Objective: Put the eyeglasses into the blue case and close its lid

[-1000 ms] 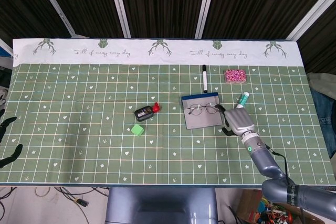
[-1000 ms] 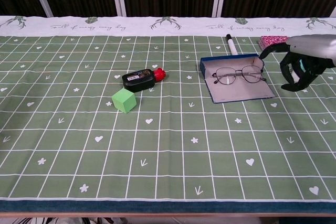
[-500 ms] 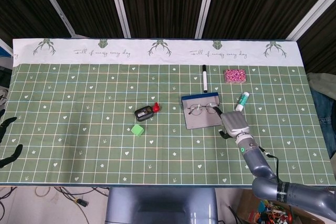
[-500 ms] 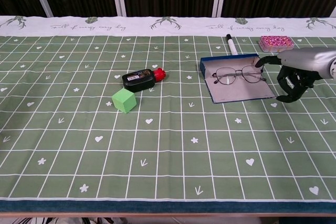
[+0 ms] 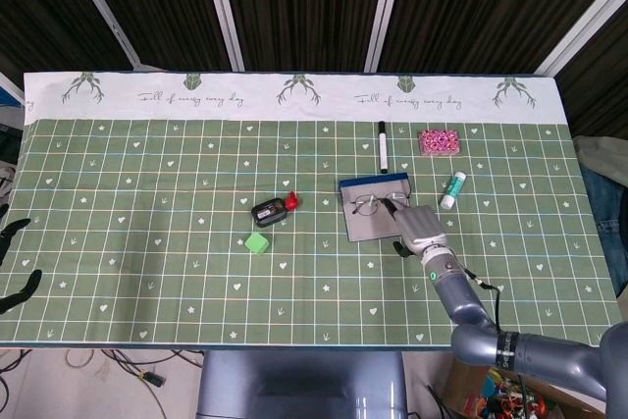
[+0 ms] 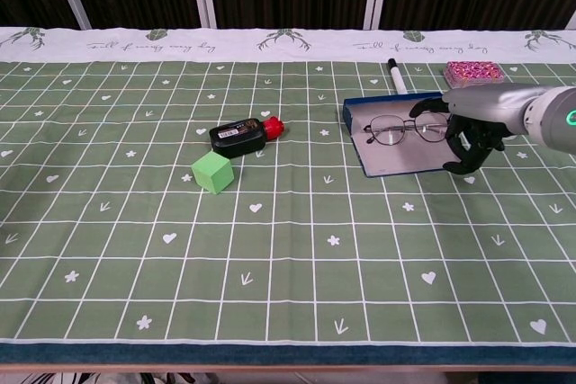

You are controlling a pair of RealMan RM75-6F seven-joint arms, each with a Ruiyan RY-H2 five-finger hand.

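Observation:
The blue case (image 5: pixel 376 228) (image 6: pixel 400 160) lies open on the green mat, right of centre, showing a grey inside and a blue far rim. The eyeglasses (image 5: pixel 376 205) (image 6: pixel 403 128) lie folded across its far half. My right hand (image 5: pixel 420 226) (image 6: pixel 472 128) hangs over the case's right edge with its fingers curled downward and its forefinger reaching over the right lens; I see nothing gripped. Only dark fingertips (image 5: pixel 12 233) of my left hand (image 5: pixel 18 287) show at the far left edge, spread apart and off the mat.
A black marker (image 5: pixel 382 146) (image 6: pixel 396 75) and a pink block (image 5: pixel 439 141) (image 6: pixel 468 70) lie behind the case. A green-and-white tube (image 5: pixel 452 189) lies to its right. Left of it are a black bottle with a red cap (image 5: pixel 272 210) (image 6: pixel 241 135) and a green cube (image 5: pixel 257 242) (image 6: pixel 212 172).
My right hand has moved left from beside the tube to the case's right edge, its forefinger now near the glasses. The case, the glasses and the left hand have not moved.

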